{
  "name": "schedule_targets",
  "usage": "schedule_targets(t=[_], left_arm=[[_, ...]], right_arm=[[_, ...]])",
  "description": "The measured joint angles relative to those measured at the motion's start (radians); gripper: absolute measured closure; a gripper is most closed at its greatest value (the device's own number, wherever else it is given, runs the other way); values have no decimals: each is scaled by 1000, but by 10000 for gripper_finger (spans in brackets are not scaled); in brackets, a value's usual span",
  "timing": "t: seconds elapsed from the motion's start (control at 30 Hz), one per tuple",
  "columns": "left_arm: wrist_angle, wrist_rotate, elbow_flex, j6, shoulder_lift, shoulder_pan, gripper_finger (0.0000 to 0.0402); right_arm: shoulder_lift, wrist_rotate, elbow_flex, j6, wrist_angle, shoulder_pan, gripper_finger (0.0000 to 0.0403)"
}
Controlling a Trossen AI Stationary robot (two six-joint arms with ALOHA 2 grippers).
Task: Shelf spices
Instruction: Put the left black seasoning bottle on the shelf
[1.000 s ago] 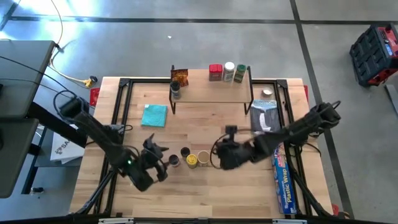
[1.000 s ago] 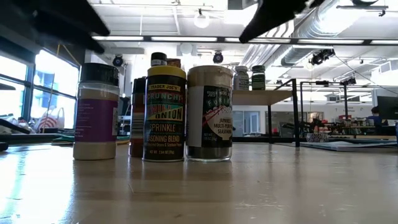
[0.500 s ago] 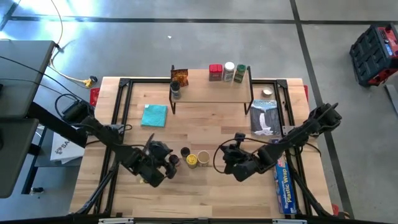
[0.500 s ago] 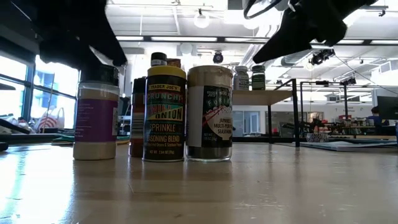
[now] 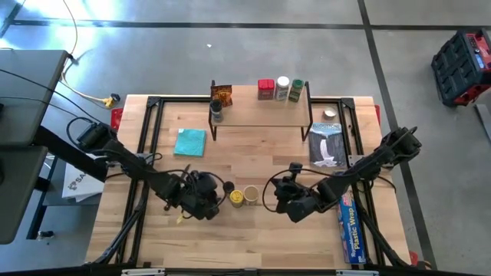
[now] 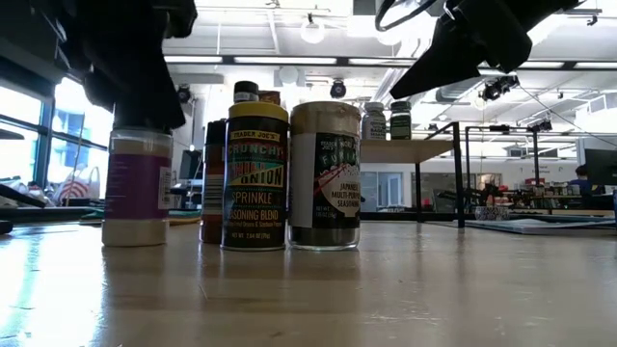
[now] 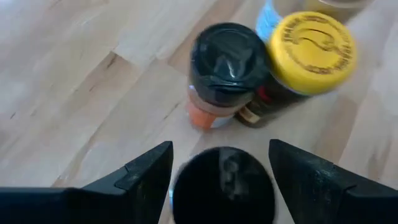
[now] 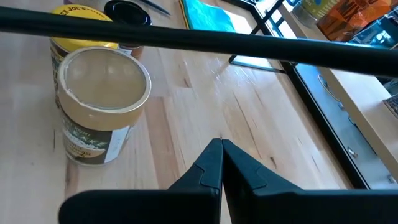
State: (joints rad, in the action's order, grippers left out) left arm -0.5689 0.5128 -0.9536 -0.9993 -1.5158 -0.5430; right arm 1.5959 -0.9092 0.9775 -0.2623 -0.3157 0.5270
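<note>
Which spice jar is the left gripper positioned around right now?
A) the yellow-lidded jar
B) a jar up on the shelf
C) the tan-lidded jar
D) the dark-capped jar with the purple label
D: in the left wrist view the open left gripper straddles the dark-capped jar, and the low view shows its purple label under the arm.

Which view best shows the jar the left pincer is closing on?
The left wrist view: the black-lidded jar sits between the open left pincer. The low view shows its purple label; the high view hides it; the right wrist view misses it.
</note>
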Motion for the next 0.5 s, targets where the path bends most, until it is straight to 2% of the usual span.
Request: schedule_targets(t=[0.3,0.5], left_arm=[[-285,-87,-135,126,0,0,196],[-378,-85,-180,245,0,0,200]], right_arm=[[0,0,0,-14,0,-1,403],[0,0,0,-18,0,-1,403]])
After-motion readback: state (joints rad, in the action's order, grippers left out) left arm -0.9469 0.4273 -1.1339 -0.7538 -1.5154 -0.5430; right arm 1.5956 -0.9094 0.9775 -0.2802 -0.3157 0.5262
